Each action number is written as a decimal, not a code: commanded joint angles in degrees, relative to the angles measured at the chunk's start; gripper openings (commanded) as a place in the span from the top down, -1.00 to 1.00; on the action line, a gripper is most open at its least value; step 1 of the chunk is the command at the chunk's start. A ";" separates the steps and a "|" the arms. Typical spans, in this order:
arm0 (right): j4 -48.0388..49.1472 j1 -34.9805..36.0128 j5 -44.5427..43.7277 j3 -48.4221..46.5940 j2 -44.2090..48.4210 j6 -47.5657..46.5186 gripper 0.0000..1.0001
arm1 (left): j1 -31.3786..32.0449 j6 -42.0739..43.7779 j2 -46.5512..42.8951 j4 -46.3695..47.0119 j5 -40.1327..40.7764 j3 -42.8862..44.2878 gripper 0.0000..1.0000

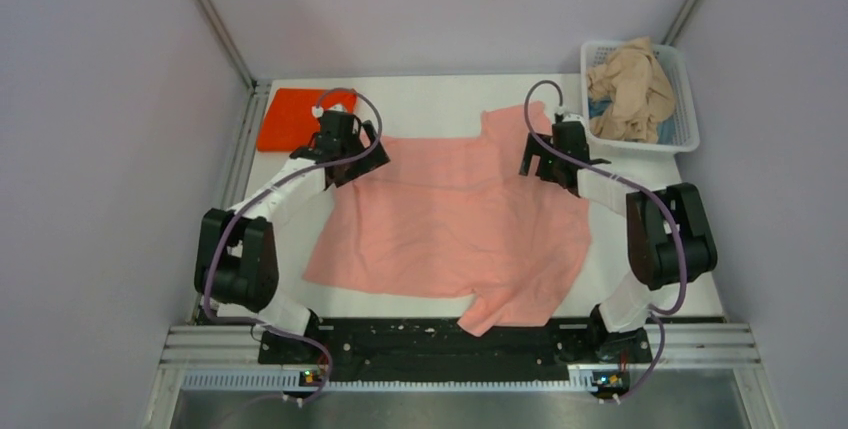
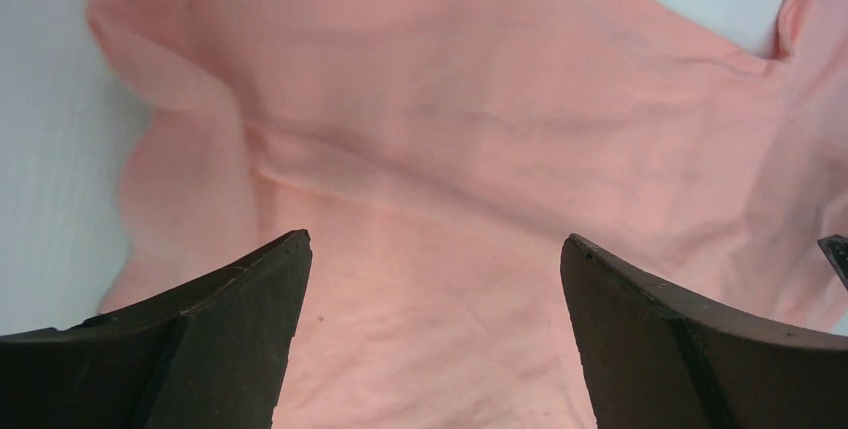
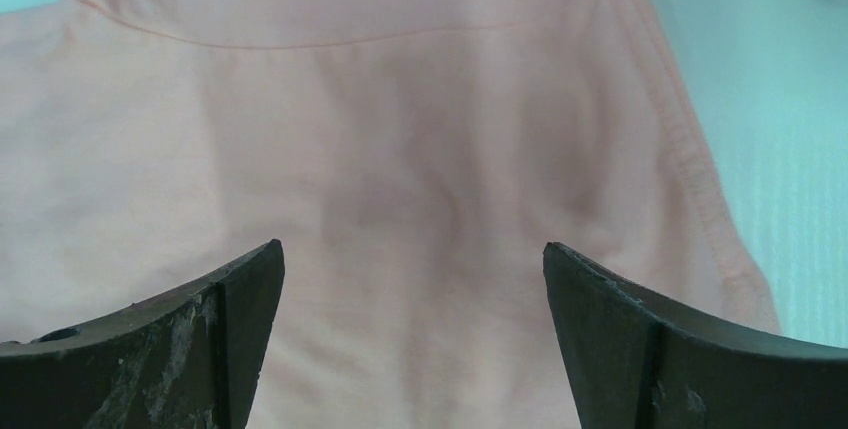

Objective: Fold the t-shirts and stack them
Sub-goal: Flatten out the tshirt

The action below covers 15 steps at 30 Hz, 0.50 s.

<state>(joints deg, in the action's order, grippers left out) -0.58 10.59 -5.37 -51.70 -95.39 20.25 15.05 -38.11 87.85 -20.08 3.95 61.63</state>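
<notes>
Pale lilac walls close in a white table (image 1: 440,99), where the salmon-pink t-shirt (image 1: 450,219) lies spread and wrinkled, one sleeve trailing toward the arm bases. The left gripper (image 1: 352,152) hangs over this shirt's far left corner with its jaws wide apart and nothing between them. In its wrist view the pink cloth (image 2: 480,149) fills the space under and ahead of the fingers (image 2: 250,299), and the cloth's edge with bare table lies just to their left. The right gripper (image 1: 540,157) hangs over the shirt's far right part, also spread wide and holding nothing. Its wrist view shows pink cloth (image 3: 400,129) below and ahead of the fingers (image 3: 620,309), with a stitched hem and bare table off to their right. The bright orange-red t-shirt (image 1: 295,119) lies folded flat just beyond and left of the left gripper. The beige-tan t-shirt (image 1: 630,89) sits crumpled in a white basket (image 1: 686,109) beyond and right of the right gripper.
</notes>
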 commanded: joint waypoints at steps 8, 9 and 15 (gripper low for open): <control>-3.78 6.28 -2.96 -8.54 -5.36 0.38 -0.98 | -0.13 2.02 20.95 6.53 -14.20 12.90 -0.98; -4.45 6.04 -3.18 -9.52 -6.74 0.42 -0.97 | -0.11 2.05 22.09 6.76 -13.76 13.50 -0.98; -7.12 2.15 -2.91 -15.62 -15.17 0.61 -0.98 | -0.17 1.38 30.78 6.65 -15.73 20.36 -0.98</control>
<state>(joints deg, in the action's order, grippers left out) -4.64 15.77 -7.20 -62.76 -105.82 20.38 15.03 -36.88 113.32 -15.03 -8.93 77.36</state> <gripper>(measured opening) 0.987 0.990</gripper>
